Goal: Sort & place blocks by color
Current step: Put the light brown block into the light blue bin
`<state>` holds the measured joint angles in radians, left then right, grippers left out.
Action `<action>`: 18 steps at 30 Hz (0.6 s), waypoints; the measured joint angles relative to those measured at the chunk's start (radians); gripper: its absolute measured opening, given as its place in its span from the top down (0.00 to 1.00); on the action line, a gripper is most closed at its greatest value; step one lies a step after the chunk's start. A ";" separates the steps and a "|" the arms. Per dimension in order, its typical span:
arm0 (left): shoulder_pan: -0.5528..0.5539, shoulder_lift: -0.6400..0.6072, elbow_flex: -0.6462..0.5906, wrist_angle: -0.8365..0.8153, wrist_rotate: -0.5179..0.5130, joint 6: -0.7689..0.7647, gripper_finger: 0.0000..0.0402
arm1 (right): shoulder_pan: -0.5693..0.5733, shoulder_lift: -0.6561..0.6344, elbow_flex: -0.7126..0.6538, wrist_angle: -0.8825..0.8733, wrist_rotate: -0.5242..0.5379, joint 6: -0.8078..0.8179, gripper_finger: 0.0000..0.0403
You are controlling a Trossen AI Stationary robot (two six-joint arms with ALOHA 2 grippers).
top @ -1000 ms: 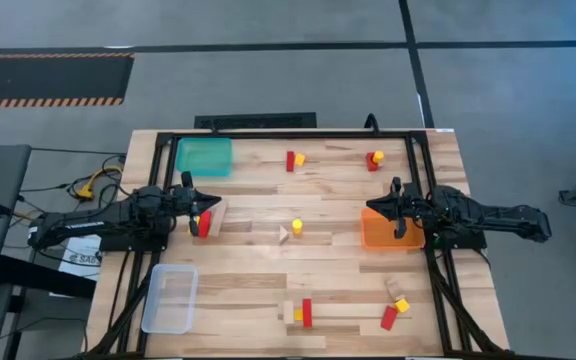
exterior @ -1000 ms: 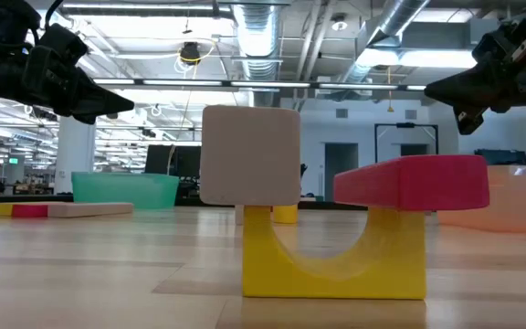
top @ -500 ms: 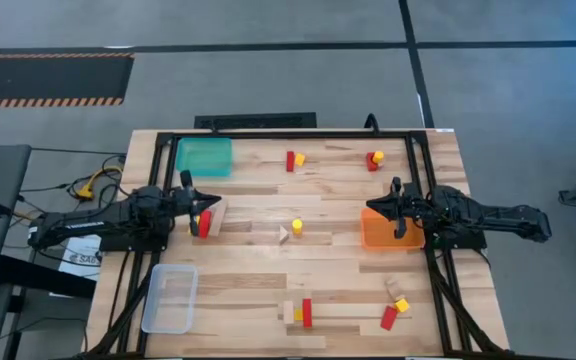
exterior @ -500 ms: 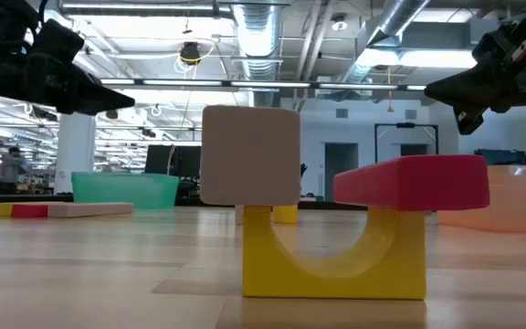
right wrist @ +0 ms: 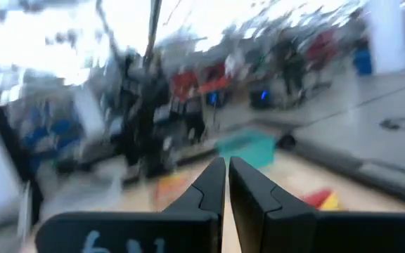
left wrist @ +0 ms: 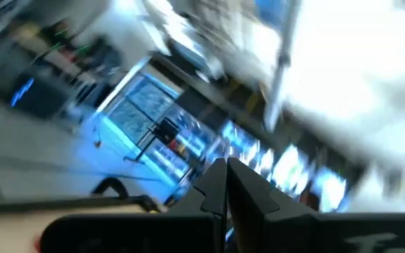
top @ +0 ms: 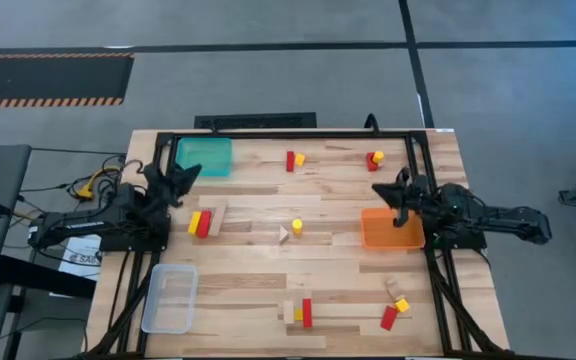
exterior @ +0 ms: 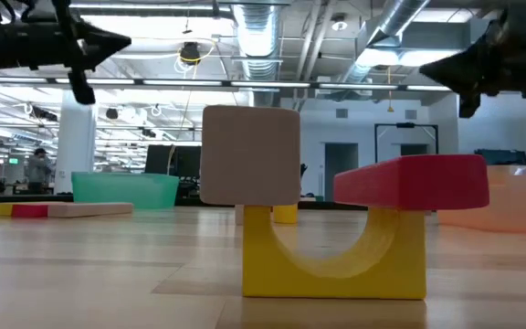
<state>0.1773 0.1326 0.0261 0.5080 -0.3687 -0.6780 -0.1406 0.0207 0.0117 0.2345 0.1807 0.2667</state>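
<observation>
Red, yellow and pale wood blocks lie in small groups on the wooden table: one beside my left arm (top: 203,221), one at the middle (top: 290,230), two at the far edge (top: 295,159) (top: 375,158), two at the near edge (top: 301,313) (top: 395,308). In the low view a wood cube (exterior: 249,155) and a red brick (exterior: 412,181) rest on top of a yellow arch (exterior: 336,251). My left gripper (top: 186,174) (left wrist: 227,169) is shut with nothing in it, tipped upward above the table's left side. My right gripper (top: 380,190) (right wrist: 226,166) is slightly open with nothing in it, above the orange tray's far edge.
A teal tray (top: 204,156) stands at the far left, an orange tray (top: 391,230) at the right under my right arm, and a clear tray (top: 170,297) at the near left. A black frame (top: 288,133) borders the table. Bare wood lies between the block groups.
My left gripper has risen, tipped its fingers upward and rolled about its own line, swinging off the red and yellow blocks beside it toward the teal tray. My right gripper has tipped upward a little over the orange tray. No block has moved.
</observation>
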 joint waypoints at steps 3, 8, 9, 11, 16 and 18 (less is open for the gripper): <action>0.000 0.001 0.000 -0.006 -0.047 -0.092 1.00 | -0.022 0.008 0.001 0.063 0.005 0.018 0.88; 0.000 0.029 0.000 0.030 -0.011 -0.048 1.00 | -0.023 0.088 0.058 0.065 0.005 0.020 0.88; 0.000 0.034 0.000 0.046 0.009 -0.044 1.00 | -0.021 0.123 0.076 0.065 0.005 0.020 0.88; 0.000 0.049 0.001 0.069 0.037 -0.044 1.00 | -0.015 0.203 0.116 0.058 0.005 0.000 0.88; 0.002 0.184 0.136 -0.104 0.177 0.083 1.00 | -0.003 0.455 0.233 0.060 0.004 -0.011 0.88; 0.003 0.290 0.245 -0.263 0.202 0.172 1.00 | -0.003 0.559 0.285 0.052 0.002 -0.013 0.88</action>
<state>0.1800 0.4223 0.2712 0.2454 -0.1665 -0.5056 -0.1440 0.5800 0.2970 0.2866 0.1832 0.2539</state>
